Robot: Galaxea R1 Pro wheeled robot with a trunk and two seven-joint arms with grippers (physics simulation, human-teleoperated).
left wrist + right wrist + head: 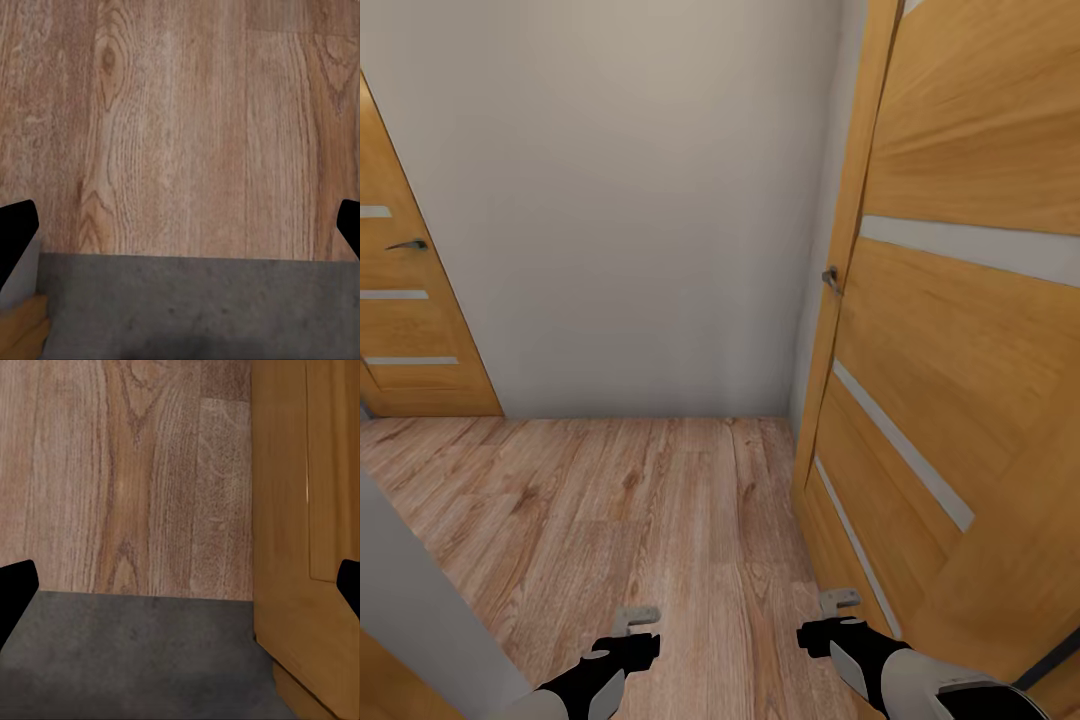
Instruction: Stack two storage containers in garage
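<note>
The two storage containers are out of view. My left gripper [636, 618] and right gripper [840, 600] hang low over a light wood-plank floor [650, 500], both open with nothing between their fingers. In the left wrist view the left gripper [180, 232] has its dark fingertips far apart. They straddle the line where the planks meet a dark grey concrete floor [195, 311]. The right gripper [180, 589] stands over the same seam, with the grey concrete floor [135, 652] beneath it.
An open wooden door [960, 400] with a metal handle [830, 280] stands close on my right, its leaf beside the right gripper. A plain wall [640, 200] closes the passage ahead. Another wooden door [410, 320] is at the far left, and a grey wall corner [420, 600] at the near left.
</note>
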